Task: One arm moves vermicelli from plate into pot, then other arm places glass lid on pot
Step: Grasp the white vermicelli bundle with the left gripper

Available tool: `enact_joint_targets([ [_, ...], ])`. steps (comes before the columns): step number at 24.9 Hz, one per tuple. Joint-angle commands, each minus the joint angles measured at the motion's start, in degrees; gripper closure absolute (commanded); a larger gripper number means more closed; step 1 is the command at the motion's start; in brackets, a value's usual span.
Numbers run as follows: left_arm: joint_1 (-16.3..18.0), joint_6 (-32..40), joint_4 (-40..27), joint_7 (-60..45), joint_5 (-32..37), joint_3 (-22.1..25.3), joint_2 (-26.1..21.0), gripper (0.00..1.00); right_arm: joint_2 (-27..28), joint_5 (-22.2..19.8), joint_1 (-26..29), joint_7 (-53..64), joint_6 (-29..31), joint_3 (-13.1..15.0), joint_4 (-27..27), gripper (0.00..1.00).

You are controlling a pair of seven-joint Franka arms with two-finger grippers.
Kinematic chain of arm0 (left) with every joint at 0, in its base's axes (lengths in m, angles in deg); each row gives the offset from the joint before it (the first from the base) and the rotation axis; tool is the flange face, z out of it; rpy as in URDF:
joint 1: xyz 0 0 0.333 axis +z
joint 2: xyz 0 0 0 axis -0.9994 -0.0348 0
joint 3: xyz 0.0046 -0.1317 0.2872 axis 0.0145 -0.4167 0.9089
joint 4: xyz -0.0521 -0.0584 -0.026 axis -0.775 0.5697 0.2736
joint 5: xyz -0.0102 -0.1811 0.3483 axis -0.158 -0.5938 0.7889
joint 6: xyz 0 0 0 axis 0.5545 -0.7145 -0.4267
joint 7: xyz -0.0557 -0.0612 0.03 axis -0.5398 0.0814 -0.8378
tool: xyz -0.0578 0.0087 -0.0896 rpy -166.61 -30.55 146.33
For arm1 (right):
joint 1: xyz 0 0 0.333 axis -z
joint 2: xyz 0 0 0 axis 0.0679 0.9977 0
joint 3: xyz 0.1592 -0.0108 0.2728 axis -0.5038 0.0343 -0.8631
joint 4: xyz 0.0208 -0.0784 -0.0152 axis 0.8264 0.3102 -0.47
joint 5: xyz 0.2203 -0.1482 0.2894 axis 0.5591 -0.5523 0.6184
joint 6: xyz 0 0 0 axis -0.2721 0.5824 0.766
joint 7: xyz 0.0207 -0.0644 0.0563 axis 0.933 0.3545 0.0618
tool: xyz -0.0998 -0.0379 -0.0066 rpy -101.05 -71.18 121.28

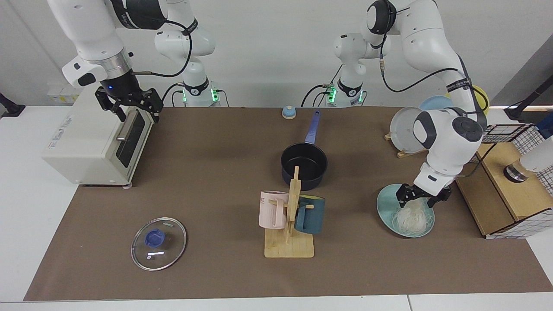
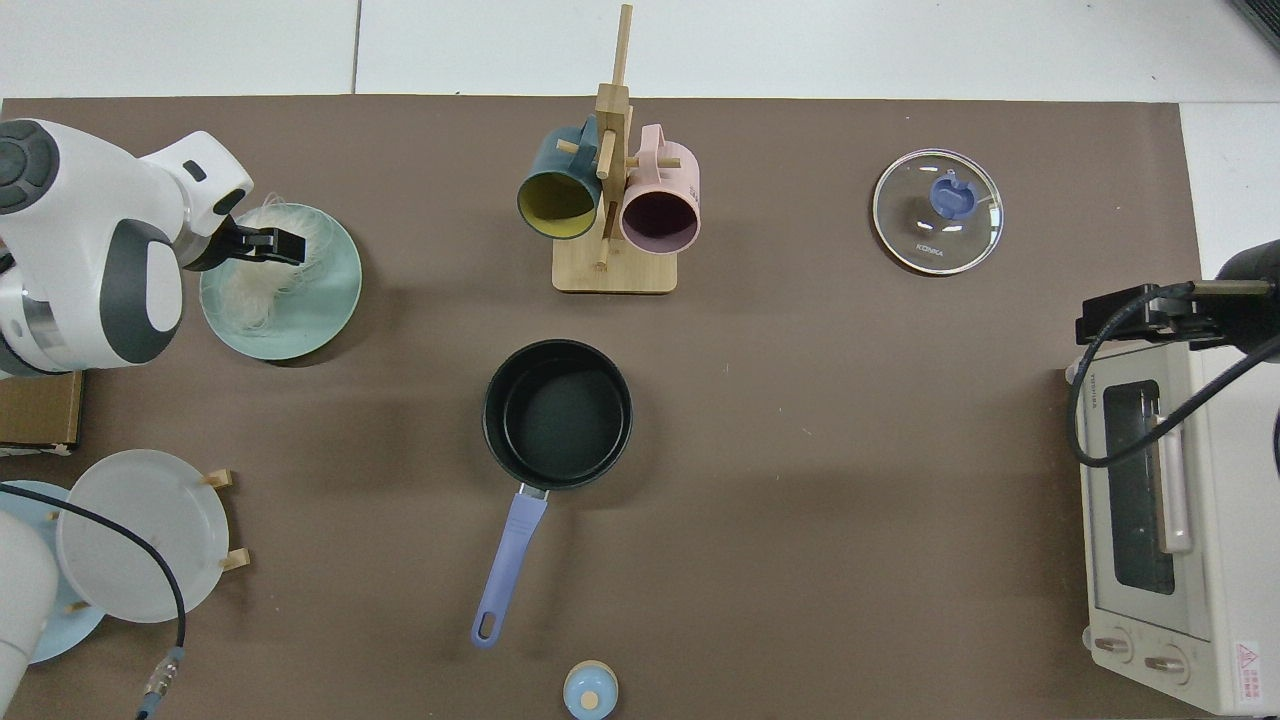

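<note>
Whitish vermicelli (image 1: 411,218) sits on teal plate (image 1: 386,204) w/ left gripper (image 1: 418,200) open right over it (nothing grabbed). Right gripper (image 1: 129,105) waits open by toaster oven (image 1: 86,142).

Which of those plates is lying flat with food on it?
The light teal plate, flat on the mat under the vermicelli; the other plates stand upright in a rack.
</note>
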Motion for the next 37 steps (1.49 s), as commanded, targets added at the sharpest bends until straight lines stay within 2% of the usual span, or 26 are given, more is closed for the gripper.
enact_joint_targets([
  [1, -0.42, -4.74, -2.66, 0.46, 0.04, 0.20, -0.86, 0.00, -0.07, 0.33, 0.56, 0.21, 1.40, -0.15, 0.38, 0.01],
  [6, -0.33, -7.11, -3.19, 0.28, 0.22, 0.20, -2.96, 0.00, -0.07, 0.33, 0.56, 0.21, 1.48, -0.15, 0.38, 0.01],
  [11, 0.19, -12.64, -3.46, 0.02, 0.13, 0.20, -6.48, 0.00, 0.02, 0.24, 0.56, 0.21, 3.33, -0.15, 0.47, 0.01],
  [12, 0.20, -12.65, -3.54, -0.07, -0.05, 0.20, -6.48, 0.09, 0.02, 0.24, 0.56, 0.12, 3.33, -0.15, 0.55, 0.01],
  [14, 0.20, -12.57, -3.54, 0.02, -0.22, 0.20, -6.48, 0.71, -0.07, 0.24, 0.64, 0.12, 3.33, -0.15, 0.56, 0.01],
  [15, 0.20, -12.56, -3.54, 0.02, -0.22, 0.20, -6.48, 0.90, 0.02, 0.24, 0.56, 0.04, 3.33, -0.15, 0.56, 0.01],
  [16, 0.20, -12.48, -3.54, 0.02, -0.22, 0.20, -6.48, 1.00, -0.07, 0.24, 0.56, -0.05, 3.33, -0.15, 0.56, 0.01],
  [25, 0.11, -9.58, -2.75, 0.37, -0.40, 0.29, -5.26, 1.00, -0.07, 0.15, 1.17, 0.38, 3.24, -0.15, 0.73, 0.01],
  [31, -0.24, -5.80, -2.66, 0.72, -0.23, 1.08, -0.95, 1.00, 0.02, -0.02, 1.26, 3.63, 3.77, -0.07, 0.73, 0.01],
  [37, -0.60, 1.30, -2.66, 0.55, 0.13, 1.08, 4.66, 1.00, 1.86, -2.75, 1.35, 4.43, 3.77, -0.15, -0.84, 0.01],
])
